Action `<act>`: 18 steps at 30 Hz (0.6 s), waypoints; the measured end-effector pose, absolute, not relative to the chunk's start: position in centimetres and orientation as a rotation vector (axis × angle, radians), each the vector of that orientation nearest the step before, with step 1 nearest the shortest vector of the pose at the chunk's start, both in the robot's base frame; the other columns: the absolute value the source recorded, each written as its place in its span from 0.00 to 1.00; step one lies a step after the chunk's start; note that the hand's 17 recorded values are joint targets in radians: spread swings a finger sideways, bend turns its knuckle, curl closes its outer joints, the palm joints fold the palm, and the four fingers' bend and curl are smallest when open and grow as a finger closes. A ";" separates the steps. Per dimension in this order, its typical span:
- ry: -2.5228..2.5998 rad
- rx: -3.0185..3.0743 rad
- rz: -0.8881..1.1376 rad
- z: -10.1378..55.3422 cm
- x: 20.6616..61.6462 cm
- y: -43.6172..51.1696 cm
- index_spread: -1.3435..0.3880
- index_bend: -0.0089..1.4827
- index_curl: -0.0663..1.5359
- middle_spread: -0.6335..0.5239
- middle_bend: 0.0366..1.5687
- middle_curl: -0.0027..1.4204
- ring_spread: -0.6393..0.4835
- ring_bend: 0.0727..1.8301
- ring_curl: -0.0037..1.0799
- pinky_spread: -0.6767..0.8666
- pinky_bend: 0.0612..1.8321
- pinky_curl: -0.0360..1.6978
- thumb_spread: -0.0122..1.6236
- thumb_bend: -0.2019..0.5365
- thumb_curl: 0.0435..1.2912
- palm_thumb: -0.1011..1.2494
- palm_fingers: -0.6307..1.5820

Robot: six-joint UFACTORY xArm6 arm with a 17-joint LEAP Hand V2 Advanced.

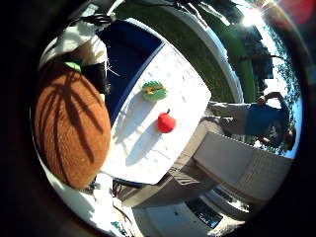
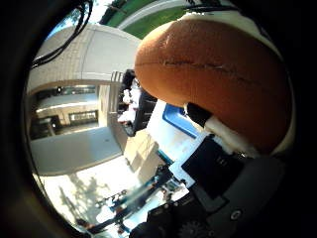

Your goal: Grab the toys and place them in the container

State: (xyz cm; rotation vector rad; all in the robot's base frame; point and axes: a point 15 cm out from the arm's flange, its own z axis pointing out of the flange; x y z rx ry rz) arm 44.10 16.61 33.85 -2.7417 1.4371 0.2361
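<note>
You have a brown, football-shaped plush toy with a stitched seam close against the palm, filling much of both palm views; the white-and-black hand has parts lying against the toy's underside, so it looks gripped, though you cannot see how tightly the fingers wrap it. The toy's long axis runs roughly along the edge of the dark blue rectangular container, which sits on the white plastic table just beyond the toy. Taking the red toy as the centre of a clock face in the little-finger-side view, the container lies at about 11 o'clock and the held toy at about 9 o'clock. That is the relation that matters: the container's open top is beside the toy, not yet directly under it, so I judge that you need to carry the hand across until the toy hangs over the blue interior before you let go. Two toys remain on the table, apart from each other: a green, flat, ridged toy with a yellow middle just beside the container's long wall, and a small red apple-shaped toy with a stem at about 5 o'clock from the green one. Neither blocks the way to the container.
</note>
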 end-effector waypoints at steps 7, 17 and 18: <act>1.458 -2.795 0.329 30.1 45.6 19.1 0.46 0.61 0.04 0.37 0.47 0.70 0.58 0.70 0.74 0.58 0.76 0.51 0.73 0.21 0.42 0.66 0.38; 1.452 -2.939 0.573 28.8 43.0 19.8 0.55 0.24 0.04 0.67 0.06 0.37 0.83 0.28 0.38 0.71 0.48 0.34 0.70 0.23 0.35 0.64 0.16; 1.448 -2.935 0.565 28.7 43.2 19.9 0.55 0.22 0.05 0.68 0.05 0.35 0.84 0.27 0.36 0.72 0.46 0.33 0.70 0.23 0.35 0.64 0.17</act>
